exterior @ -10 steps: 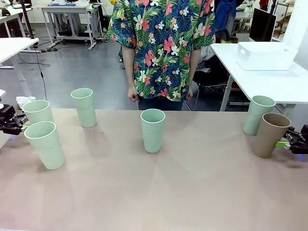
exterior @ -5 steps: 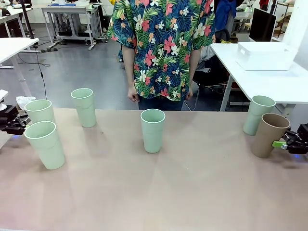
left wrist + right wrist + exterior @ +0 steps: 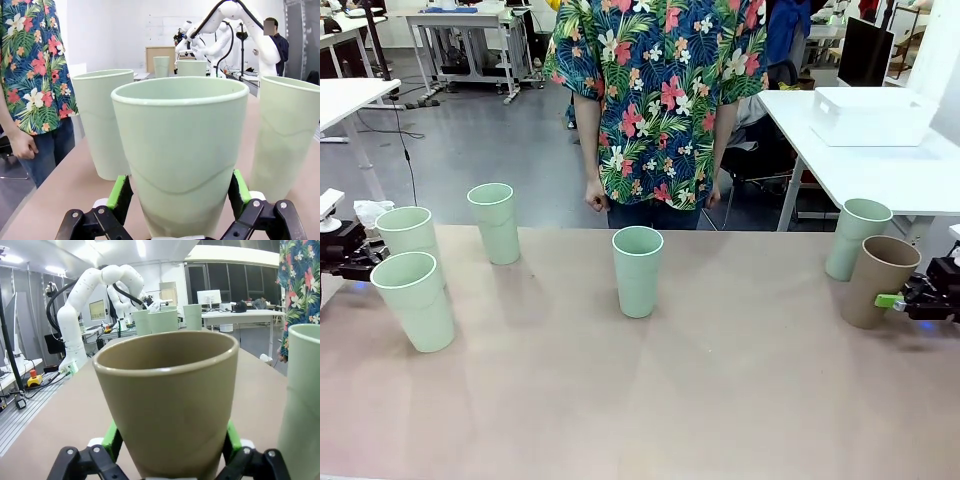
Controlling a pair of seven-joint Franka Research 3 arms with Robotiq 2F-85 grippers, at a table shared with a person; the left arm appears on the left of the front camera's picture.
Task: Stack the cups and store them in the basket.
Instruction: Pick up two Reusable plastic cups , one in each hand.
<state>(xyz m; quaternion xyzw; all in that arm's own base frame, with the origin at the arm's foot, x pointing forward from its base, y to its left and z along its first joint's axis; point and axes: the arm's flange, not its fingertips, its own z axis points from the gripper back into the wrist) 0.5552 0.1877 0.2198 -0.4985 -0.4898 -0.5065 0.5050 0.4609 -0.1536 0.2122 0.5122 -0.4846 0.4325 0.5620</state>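
Pinkish table (image 3: 720,380), six cups: rear-left mint cup (image 3: 408,232) and front-left mint cup (image 3: 413,300) close together, third mint cup (image 3: 494,222) farther back, centre mint cup (image 3: 638,270) alone, right mint cup (image 3: 858,238) beside tilted tan-brown cup (image 3: 878,282)

In the left wrist view, the held mint cup (image 3: 180,150) sits in the gap of the left claw (image 3: 180,186). Its foot drops below the bottom edge, and its wall covers the inner faces of both pads (image 3: 119,191). The neighbour mint cup (image 3: 289,135), out past one finger, is cut by the side edge.

In the right wrist view we lose the base of the tan cup (image 3: 167,405) the same way, down between the fingers of the right claw (image 3: 167,437). The edge mint cup (image 3: 304,405) beside that claw is sliced by the frame.

From the front, each claw is cut by the picture's side edge. The right claw's far finger is behind the tan cup, and the left claw's fingertips are behind the mint cups.
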